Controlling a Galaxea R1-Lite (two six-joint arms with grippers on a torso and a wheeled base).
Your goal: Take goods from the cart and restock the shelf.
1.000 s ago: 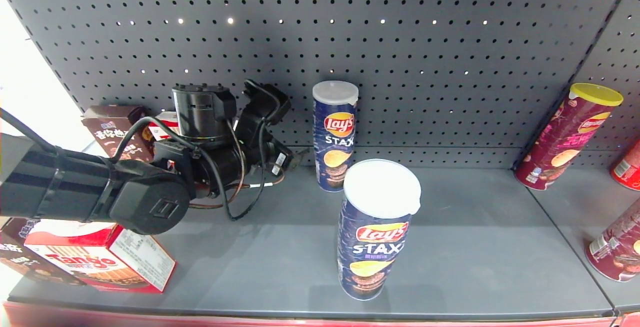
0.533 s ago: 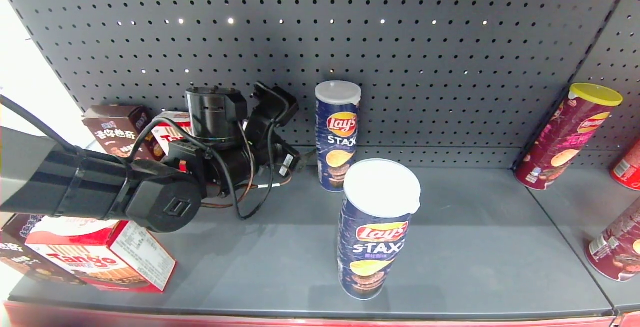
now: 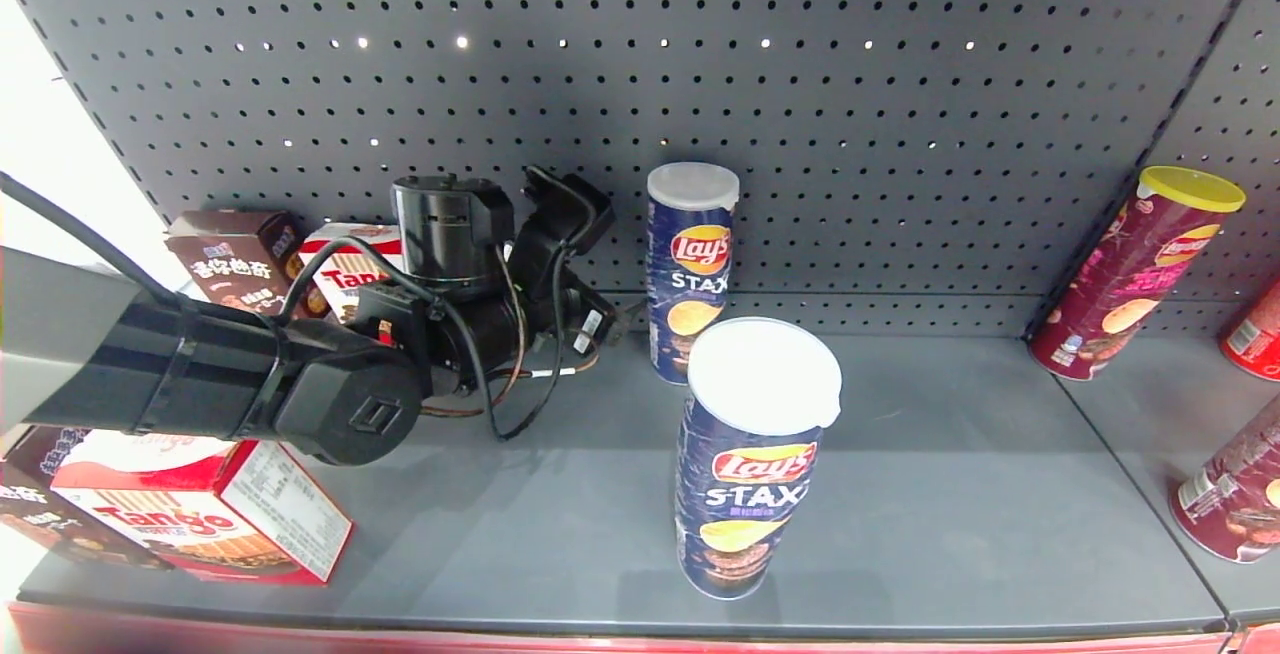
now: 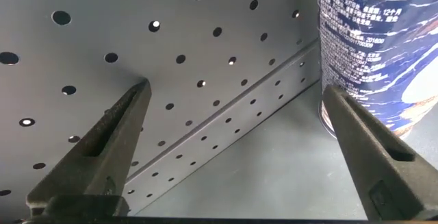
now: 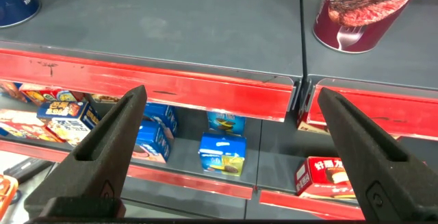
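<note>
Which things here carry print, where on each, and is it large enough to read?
Front blue can: logo and white word on its side, readable.
Rear blue can: same, readable; fine print on its back mostly too small.
Red-and-white box: large red word, readable.
Brown box: white characters, readable.
Magenta can: logo too blurred.

You face a dark grey pegboard back panel (image 3: 900, 84) across the upper frame, with pinpoints of light showing through some holes. Below it lies the grey shelf deck (image 3: 950, 494), edged along the bottom by a red price rail (image 3: 600, 642). Bright white light (image 3: 40, 164) floods the left edge. At far right a seam marks the neighbouring bay (image 3: 1245, 84).
</note>
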